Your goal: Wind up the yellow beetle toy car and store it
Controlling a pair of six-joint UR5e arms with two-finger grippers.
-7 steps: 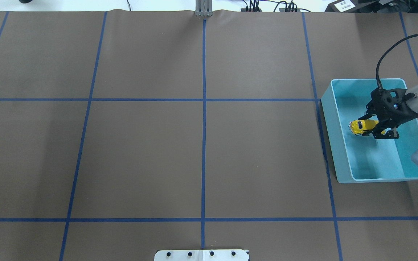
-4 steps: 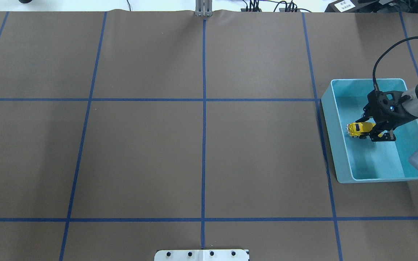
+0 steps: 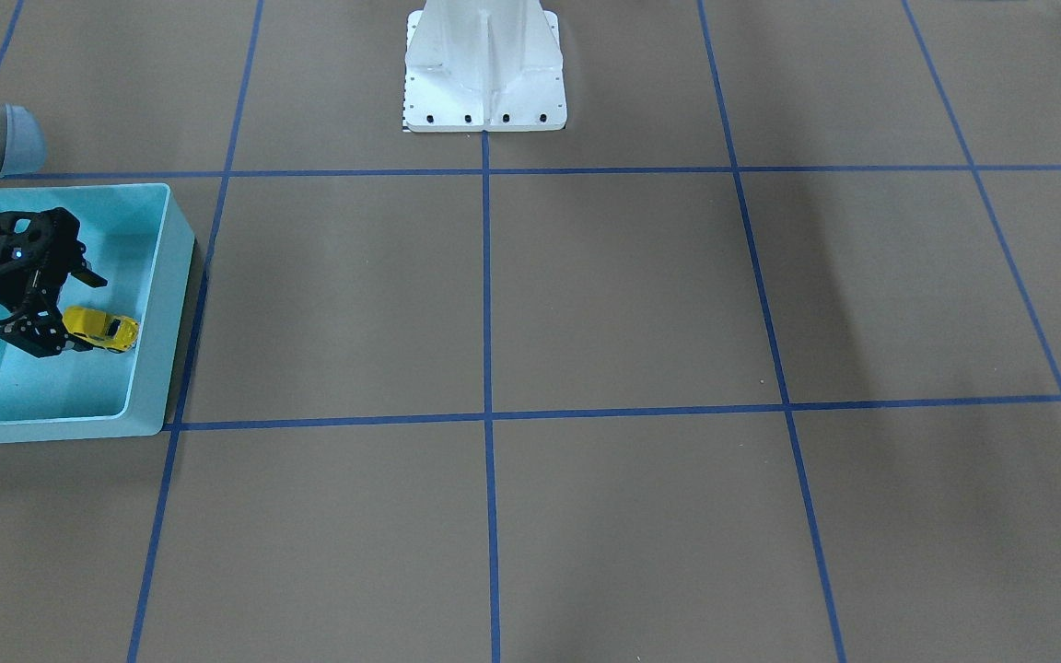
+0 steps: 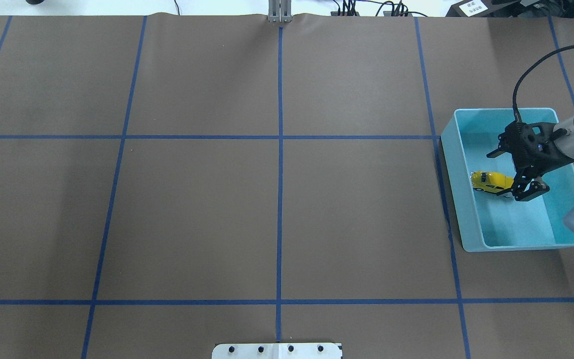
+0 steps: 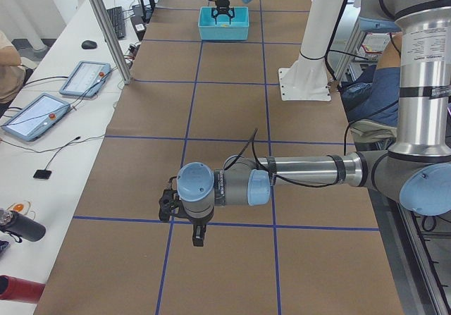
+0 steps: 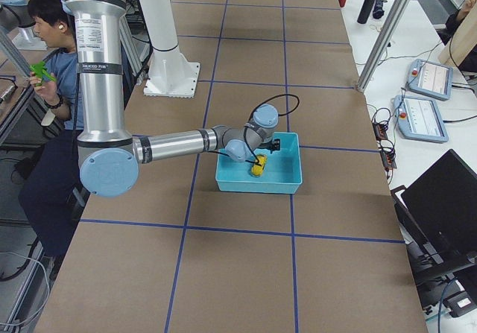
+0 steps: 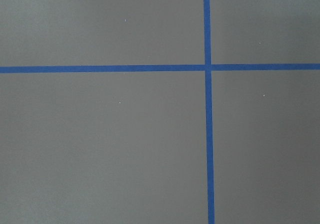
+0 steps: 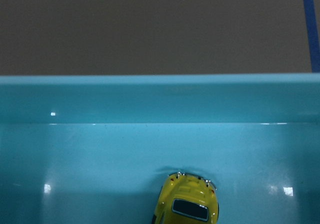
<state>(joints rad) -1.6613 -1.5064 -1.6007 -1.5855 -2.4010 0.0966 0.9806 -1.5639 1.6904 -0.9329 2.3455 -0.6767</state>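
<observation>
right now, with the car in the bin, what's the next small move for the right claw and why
Probably lift the right claw straight up out of the turquoise bin. Its jaws stand spread, and the yellow beetle toy car appears to rest on the bin floor, so storing looks done; a straight lift should avoid nudging it.

- yellow beetle toy car (image 8: 186,202): cut off by the right wrist view's bottom edge.
- turquoise bin (image 3: 162,350): cropped by the front-facing view's left edge.
- left hand (image 5: 168,206): fingers spread wide open.
</observation>
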